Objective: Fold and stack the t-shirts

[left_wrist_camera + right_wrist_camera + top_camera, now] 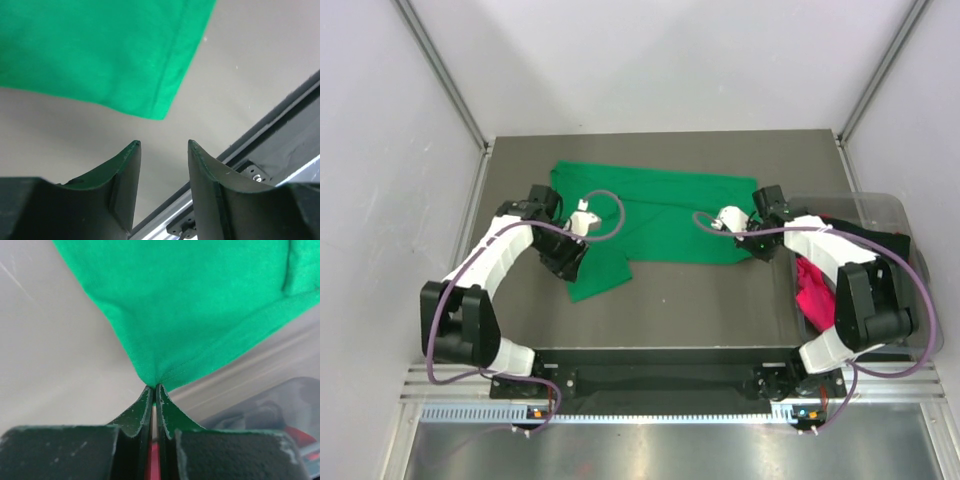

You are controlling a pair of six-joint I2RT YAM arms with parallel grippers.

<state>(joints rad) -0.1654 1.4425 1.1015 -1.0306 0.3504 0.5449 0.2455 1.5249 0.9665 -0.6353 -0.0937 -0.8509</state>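
Looking from above, a green shirt (660, 215) lies spread out, a pink shirt (812, 290) waiting in the bin (880, 205) beside the right gripper (752, 245). Left wrist: left gripper (164, 145) stands apart, hem just ahead, untouched. Right wrist: jaws clamped on a corner. Folding barely begun, I'd judge.
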